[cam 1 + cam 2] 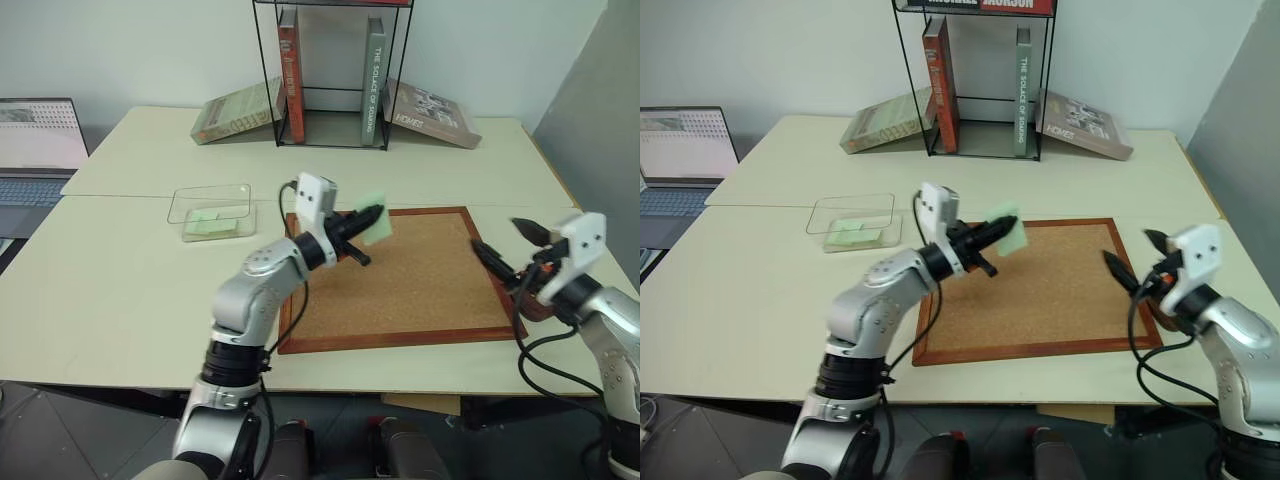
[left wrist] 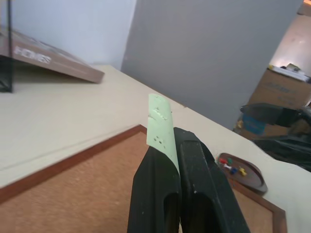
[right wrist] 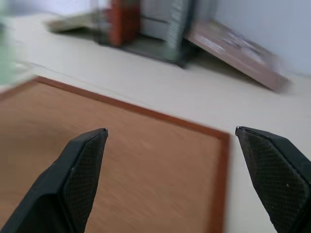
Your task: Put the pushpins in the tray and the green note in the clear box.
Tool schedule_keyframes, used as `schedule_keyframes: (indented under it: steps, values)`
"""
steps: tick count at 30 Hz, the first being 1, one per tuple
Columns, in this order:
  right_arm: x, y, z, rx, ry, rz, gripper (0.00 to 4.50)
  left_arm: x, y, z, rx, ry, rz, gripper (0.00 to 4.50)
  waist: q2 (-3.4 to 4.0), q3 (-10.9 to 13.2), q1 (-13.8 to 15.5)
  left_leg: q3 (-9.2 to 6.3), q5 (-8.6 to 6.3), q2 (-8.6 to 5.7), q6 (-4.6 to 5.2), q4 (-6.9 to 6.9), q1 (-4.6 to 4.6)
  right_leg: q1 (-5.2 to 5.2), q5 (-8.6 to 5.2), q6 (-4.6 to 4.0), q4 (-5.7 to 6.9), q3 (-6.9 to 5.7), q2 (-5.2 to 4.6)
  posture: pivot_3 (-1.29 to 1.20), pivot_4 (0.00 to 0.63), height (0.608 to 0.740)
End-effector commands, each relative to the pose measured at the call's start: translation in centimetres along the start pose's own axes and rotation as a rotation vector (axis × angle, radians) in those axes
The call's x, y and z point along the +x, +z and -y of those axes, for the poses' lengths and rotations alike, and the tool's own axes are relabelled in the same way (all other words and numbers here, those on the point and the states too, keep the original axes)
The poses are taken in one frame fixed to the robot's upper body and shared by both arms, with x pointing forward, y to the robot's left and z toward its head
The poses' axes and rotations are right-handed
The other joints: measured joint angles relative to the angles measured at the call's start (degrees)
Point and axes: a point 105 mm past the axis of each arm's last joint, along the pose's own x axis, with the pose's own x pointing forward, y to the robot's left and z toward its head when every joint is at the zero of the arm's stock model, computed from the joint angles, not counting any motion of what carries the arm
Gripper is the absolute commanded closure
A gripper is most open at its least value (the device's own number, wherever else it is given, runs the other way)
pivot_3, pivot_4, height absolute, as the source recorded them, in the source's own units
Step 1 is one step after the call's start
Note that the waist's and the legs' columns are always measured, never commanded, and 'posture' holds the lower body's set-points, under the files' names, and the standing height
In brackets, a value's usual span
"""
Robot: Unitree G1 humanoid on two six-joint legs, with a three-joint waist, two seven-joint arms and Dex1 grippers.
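Note:
My left gripper (image 1: 377, 214) is shut on the green note (image 1: 376, 232), a pale green slip held in the air above the far left part of the cork board (image 1: 420, 290). The left wrist view shows the note (image 2: 161, 127) pinched between both black fingers (image 2: 155, 184), standing up past their tips. My right gripper (image 1: 494, 233) hovers open over the board's right edge, nothing between its fingers (image 3: 80, 170). The tray (image 2: 257, 183), a small reddish-brown dish beside that right edge, holds a few pushpins (image 2: 232, 168). The clear box (image 1: 178, 205) sits left of the board with another green slip (image 1: 215, 222) inside.
A black wire book rack (image 1: 330, 75) with upright books stands at the table's far side, with books (image 1: 235, 112) leaning against it on both sides. An open laptop (image 1: 35, 150) sits at the far left. The right gripper's cable (image 1: 545, 350) hangs off the front right corner.

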Motion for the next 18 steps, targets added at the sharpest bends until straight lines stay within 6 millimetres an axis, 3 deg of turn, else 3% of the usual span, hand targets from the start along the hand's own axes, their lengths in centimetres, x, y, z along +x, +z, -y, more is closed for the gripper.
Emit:
schedule_keyframes:
  steps: [1, 6, 9, 13, 18]
  values:
    - [2.3, 3.5, -4.3, -0.022, 0.26, 0.083, 0.03, -3.1, 3.0, -3.6, 0.087, 0.135, 0.029, 4.5, -0.04, 0.03, -0.22, -0.03, 0.0, 0.04, 0.0, 0.0, 0.01, 0.0, 0.0, -0.01, 0.02, -0.03, 0.04, 0.0, 0.15, 0.74]
    - [5.5, 3.5, -7.1, -0.032, 0.452, -0.009, 0.03, -7.0, 5.2, -9.0, 0.176, 0.324, -0.013, 4.5, -0.04, 0.05, -0.15, -0.08, 0.0, 0.04, 0.0, 0.0, -0.01, -0.02, -0.01, -0.02, 0.0, -0.06, 0.06, 0.0, 0.15, 0.74]
    - [7.7, 4.1, -8.2, -0.005, 0.496, -0.022, 0.03, -8.5, 6.0, -11.1, 0.221, 0.392, -0.048, 4.5, -0.09, 0.08, 0.02, -0.04, 0.0, -0.07, 0.0, 0.0, -0.04, -0.03, -0.01, -0.03, -0.03, -0.05, -0.11, 0.0, 0.15, 0.74]
    - [10.1, 6.2, -9.8, 0.006, 0.528, 0.024, 0.03, -10.0, 6.6, -13.5, 0.255, 0.467, -0.078, 4.5, -0.12, 0.13, 0.48, -0.01, 0.0, -0.12, 0.0, -0.01, -0.11, -0.12, 0.01, -0.04, -0.03, -0.06, -0.46, 0.0, 0.15, 0.74]
    - [11.4, 6.1, -10.5, -0.011, 0.513, 0.021, 0.03, -11.1, 6.7, -16.7, 0.263, 0.565, -0.1, 4.5, -0.16, 0.15, 1.05, -0.07, 0.0, -0.2, -0.01, 0.0, -0.31, -0.24, 0.05, -0.12, -0.07, -0.17, -0.59, 0.0, 0.15, 0.74]
